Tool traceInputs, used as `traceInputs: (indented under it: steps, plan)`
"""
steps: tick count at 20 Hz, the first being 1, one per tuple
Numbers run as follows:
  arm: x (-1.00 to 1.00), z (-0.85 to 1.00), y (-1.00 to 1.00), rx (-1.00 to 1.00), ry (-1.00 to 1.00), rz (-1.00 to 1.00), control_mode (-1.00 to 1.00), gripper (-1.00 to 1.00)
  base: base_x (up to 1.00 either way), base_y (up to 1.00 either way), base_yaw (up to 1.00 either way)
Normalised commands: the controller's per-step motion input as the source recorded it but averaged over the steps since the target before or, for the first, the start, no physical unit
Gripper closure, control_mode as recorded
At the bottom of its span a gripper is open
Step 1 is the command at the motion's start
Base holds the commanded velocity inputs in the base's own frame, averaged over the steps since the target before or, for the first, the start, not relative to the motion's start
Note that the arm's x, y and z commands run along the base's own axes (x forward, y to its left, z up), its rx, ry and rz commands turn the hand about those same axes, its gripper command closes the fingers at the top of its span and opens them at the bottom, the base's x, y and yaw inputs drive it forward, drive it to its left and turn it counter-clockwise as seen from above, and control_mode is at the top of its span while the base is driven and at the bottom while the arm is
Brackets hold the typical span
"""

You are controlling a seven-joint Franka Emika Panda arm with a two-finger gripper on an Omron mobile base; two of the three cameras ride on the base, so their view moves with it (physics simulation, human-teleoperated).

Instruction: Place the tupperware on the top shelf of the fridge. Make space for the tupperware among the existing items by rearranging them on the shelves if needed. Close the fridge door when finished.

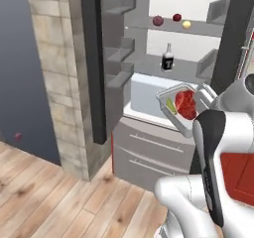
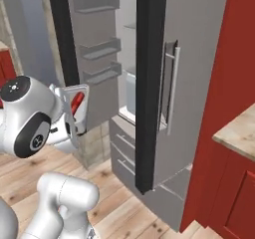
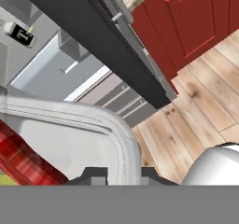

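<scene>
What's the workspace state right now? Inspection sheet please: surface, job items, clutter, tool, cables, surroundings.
Surface: top shelf carries three small items on its middle; its left end is bare.
Job's things: tupperware tilted in the air before the open fridge, red and green food inside; dark red fruit, small red fruit, yellow ball on the top shelf; bottle upright on the shelf below.
Clutter: nothing seen.
Tool: tool shut on the tupperware's rim.
Cables: nothing seen.
Surroundings: red cabinets, wood floor, stone pillar left of the fridge.
</scene>
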Motion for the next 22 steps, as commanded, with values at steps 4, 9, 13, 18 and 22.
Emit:
traceInputs:
  steps: [4,9,13,18,22]
  plan:
    - [0.00,0.00,0.00,0.00,0.00,0.00,1.00,1.00,0.52,0.66,-0.54]
    - [0.00,0.00,0.00,0.00,0.00,0.00,1.00,1.00,0.53,0.59,-0.48]
    - [0.00,0.00,0.00,0.00,0.00,0.00,1.00,1.00,0.31,0.07,-0.44]
    - [0.00,0.00,0.00,0.00,0.00,0.00,1.00,1.00,0.39,0.15,-0.41]
    - [0.00,0.00,0.00,0.00,0.00,0.00,1.00,1.00,0.49,0.51,-0.35]
